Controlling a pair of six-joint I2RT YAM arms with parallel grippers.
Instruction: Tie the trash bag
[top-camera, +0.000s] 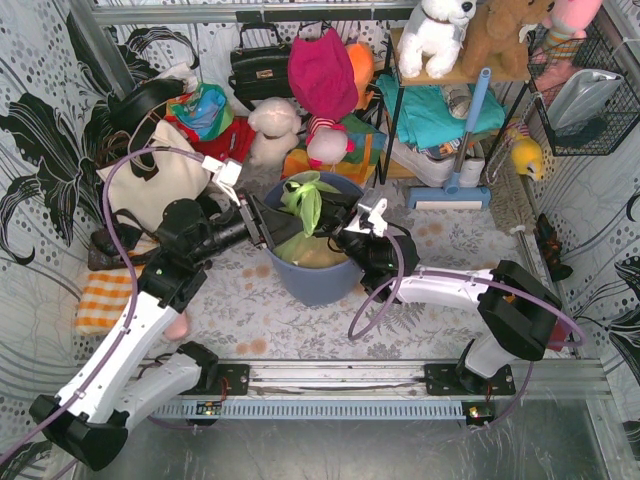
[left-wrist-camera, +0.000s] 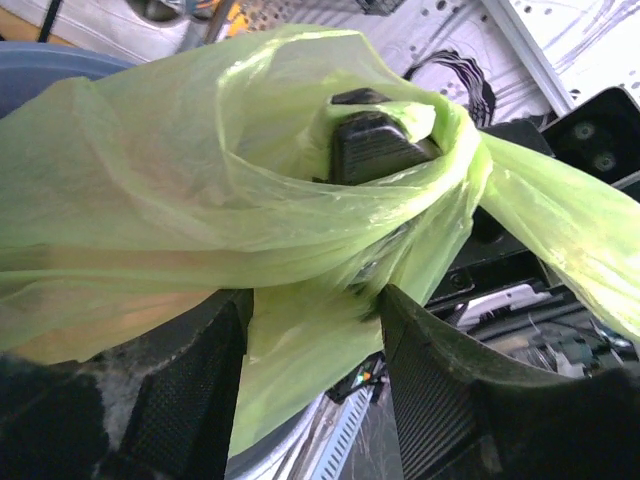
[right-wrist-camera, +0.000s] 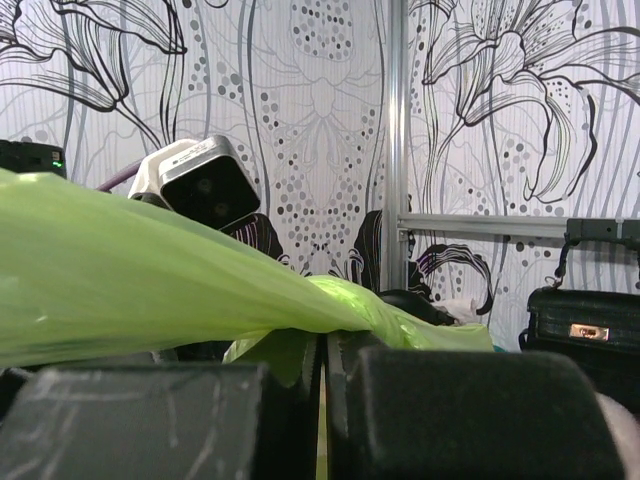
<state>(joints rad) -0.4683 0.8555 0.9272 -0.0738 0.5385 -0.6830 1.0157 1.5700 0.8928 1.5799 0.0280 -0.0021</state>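
Plastic strung across the mouth of the bin: that's the trash bag, light green, sitting inside the bin with its top drawn up into twisted strands.

The right gripper sits at the right rim, clenched hard on one strand. Its own camera shows a sliver of green nipped between the shut fingers. And look, in the left wrist view the film loops once round that black tip, with a band of it running off to the side.

The left gripper is at the opposite rim. Its jaws stand apart, and a fold of the bag hangs right between them, not pinched as far as I can see.

So the gathered neck lies crosswise, left to right, between the two arms. The loose fold is on the left arm's side, practically in its mouth.

My guess is the left one need only nip what's between its fingers, then pull away from its partner along that same line to draw the loop snug. The worry is that thin film slipping out or tearing under the pull.
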